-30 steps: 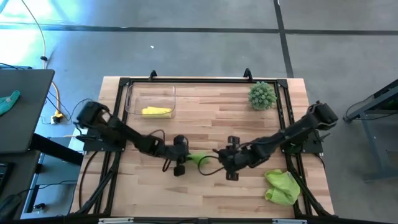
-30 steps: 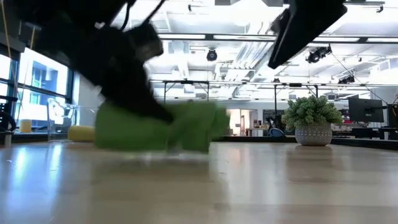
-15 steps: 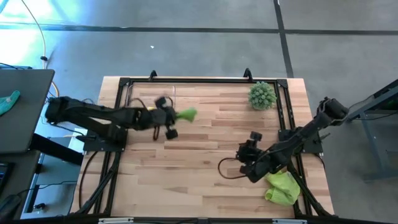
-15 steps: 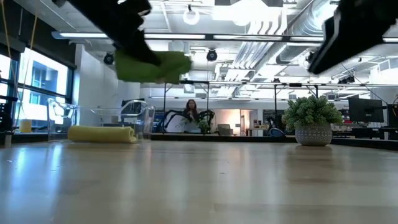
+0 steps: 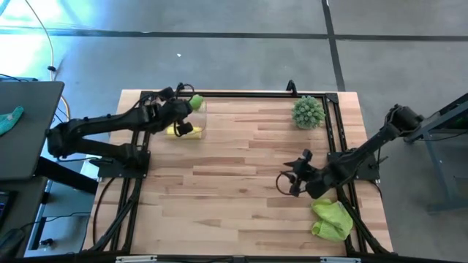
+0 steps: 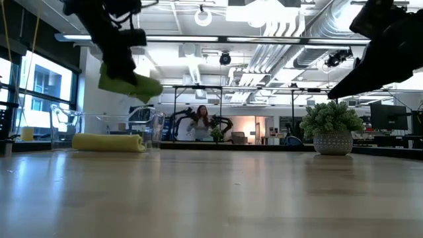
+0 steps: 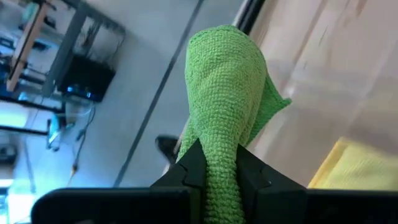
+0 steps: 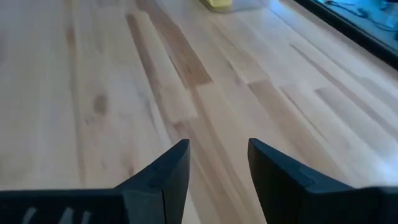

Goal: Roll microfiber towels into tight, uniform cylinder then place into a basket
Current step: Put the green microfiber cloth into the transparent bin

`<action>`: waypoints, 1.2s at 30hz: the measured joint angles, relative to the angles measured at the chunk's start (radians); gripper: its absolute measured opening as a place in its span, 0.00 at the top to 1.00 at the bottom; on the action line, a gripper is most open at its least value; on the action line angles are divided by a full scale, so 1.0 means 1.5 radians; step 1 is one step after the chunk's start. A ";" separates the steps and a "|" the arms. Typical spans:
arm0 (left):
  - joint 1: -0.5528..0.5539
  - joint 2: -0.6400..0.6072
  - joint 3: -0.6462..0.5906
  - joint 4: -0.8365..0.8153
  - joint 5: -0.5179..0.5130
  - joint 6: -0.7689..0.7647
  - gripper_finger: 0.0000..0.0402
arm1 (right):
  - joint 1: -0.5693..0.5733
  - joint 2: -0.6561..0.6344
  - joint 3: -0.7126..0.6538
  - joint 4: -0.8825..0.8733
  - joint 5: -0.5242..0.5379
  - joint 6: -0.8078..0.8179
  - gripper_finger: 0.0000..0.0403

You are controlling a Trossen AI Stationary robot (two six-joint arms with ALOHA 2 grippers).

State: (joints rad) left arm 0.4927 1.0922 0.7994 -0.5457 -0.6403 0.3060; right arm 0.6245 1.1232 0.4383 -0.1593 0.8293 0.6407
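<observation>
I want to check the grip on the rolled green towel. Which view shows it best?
Left wrist view: the green towel is in the middle, pinched by the left gripper. High view shows a speck above the basket; low view, it hanging; right wrist view, nothing.

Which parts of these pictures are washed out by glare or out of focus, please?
High view: strong cyan-white glare at the upper left corner of the floor; the wooden table is evenly lit. Low view: bright ceiling lights bloom, and the near tabletop is soft. Left wrist view: the rolled light green microfiber towel in the left gripper is sharp, the background blurred.
</observation>
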 joint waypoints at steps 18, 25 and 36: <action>0.107 0.099 -0.101 0.115 0.139 0.208 0.94 | -0.001 -0.033 -0.063 0.090 -0.106 -0.008 0.62; 0.142 0.124 -0.122 0.155 0.249 0.273 0.94 | -0.001 -0.033 -0.063 0.090 -0.214 -0.008 0.62; 0.193 0.154 -0.121 0.193 0.347 0.292 0.94 | -0.001 -0.033 -0.063 0.089 -0.285 -0.009 0.62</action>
State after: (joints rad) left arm 0.7816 1.3227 0.6174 -0.2562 -0.1203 0.7435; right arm 0.6228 1.0740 0.3443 -0.0254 0.4019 0.6273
